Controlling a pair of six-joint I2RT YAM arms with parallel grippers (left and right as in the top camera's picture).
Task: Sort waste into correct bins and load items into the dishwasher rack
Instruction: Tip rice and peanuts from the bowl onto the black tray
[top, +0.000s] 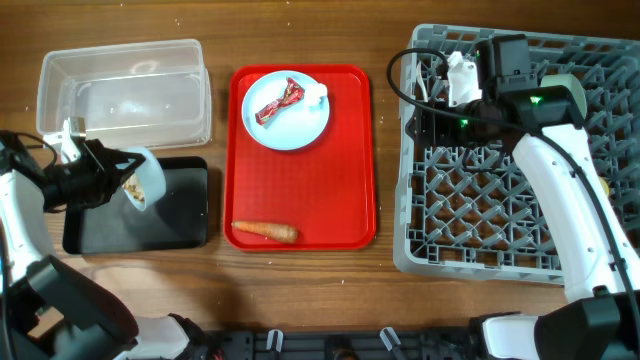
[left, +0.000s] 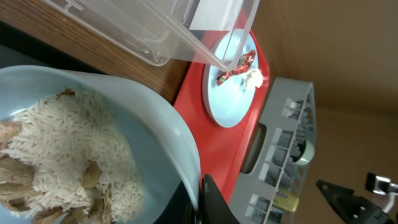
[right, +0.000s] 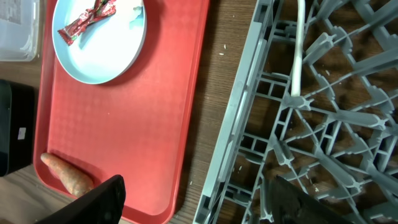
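Lower left of the overhead view: the left gripper (top: 120, 172) is clamped on the bowl (top: 148, 178) rim, tipping it sideways over the black bin (top: 185, 215). I'd guess that's so the rice (left: 68, 149) slides out as food waste, though most of it looks to be sitting in the bowl. The carrot (top: 265, 231) lies at the tray (top: 300, 180) bottom edge and the wrapper (top: 278, 102) is on the plate (top: 300, 130) up top, both unsorted. The clear bin (top: 120, 100) is upper left, probably for the wrapper. The right gripper (right: 198, 186) hangs spread wide, holding nothing, over the rack (top: 480, 200) top-left corner, likely parked till the bowl's emptied.
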